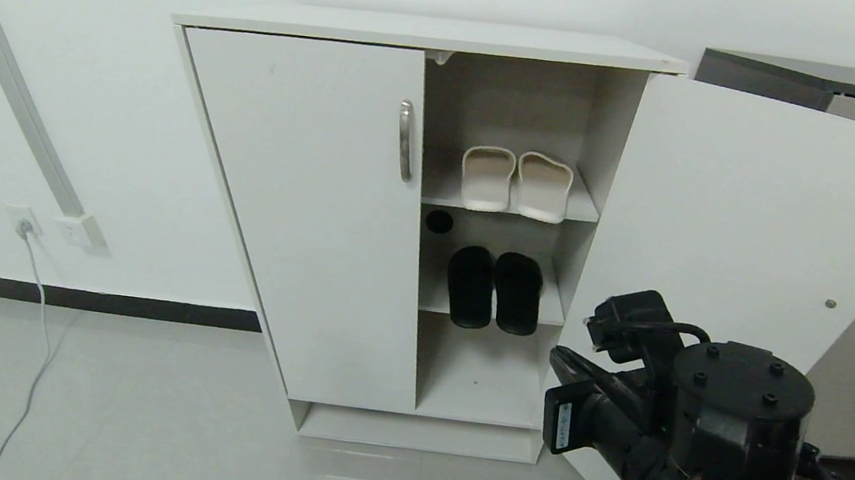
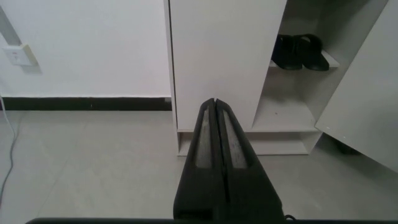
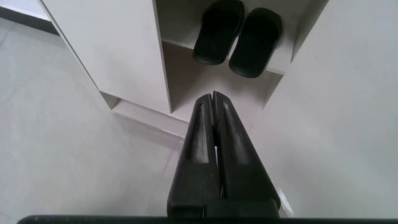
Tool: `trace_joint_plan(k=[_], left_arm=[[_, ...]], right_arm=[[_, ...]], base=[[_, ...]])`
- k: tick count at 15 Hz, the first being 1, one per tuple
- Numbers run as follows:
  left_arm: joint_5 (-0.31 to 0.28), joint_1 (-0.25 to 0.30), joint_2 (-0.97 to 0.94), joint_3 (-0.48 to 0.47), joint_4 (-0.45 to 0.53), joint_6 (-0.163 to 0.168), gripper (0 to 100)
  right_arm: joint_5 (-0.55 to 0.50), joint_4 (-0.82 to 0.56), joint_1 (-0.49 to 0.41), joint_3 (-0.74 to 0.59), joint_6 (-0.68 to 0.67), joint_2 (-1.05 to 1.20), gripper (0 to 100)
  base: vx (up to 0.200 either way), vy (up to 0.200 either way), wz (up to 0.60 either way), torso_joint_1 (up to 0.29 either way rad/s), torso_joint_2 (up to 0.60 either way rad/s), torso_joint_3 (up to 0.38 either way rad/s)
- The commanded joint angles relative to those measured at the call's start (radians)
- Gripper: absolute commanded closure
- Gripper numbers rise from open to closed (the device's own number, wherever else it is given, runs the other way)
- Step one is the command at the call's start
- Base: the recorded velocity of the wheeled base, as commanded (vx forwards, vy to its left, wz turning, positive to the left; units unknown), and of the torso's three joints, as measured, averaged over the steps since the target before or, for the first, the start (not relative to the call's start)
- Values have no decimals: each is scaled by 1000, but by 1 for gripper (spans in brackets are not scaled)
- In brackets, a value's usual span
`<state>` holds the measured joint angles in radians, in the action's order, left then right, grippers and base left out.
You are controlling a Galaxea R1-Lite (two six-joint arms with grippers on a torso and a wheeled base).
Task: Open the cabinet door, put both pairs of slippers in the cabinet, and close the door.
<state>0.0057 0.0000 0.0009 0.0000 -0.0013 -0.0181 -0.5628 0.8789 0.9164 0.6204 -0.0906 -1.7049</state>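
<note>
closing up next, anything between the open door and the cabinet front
Only the right gripper, shut, seems to sit in the gap between the open door and the cabinet. The black slippers and white slippers sit on shelves.

One open cabinet (image 1: 427, 32), two doors (image 1: 302, 210), four slippers (image 1: 487, 178).
Two white slippers (image 1: 542, 187) and two black slippers (image 1: 469, 285), making two pairs; one shut door, one open door (image 1: 744, 220); one silver handle (image 1: 404, 141); two wall outlets (image 1: 23, 220).

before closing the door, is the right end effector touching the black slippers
Apart. The right wrist view shows bare cabinet board between the shut right end effector and the black slippers.
</note>
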Motion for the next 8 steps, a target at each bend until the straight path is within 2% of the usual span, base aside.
trace_joint_plan(k=[1,7,8], left_arm=[[0,0,1,0,0,0,100],[0,0,1,0,0,-2,100],[0,0,1,0,0,-2,100]], right_arm=[[0,0,-1,-2,0,-10,100],[-2,-1,-13,2,-3,-24,100],[-2,-1,-17,-1,-1,-24,100]], base=[[0,0,0,0,0,0],[0,0,0,0,0,0],[0,0,0,7,-163,-183]])
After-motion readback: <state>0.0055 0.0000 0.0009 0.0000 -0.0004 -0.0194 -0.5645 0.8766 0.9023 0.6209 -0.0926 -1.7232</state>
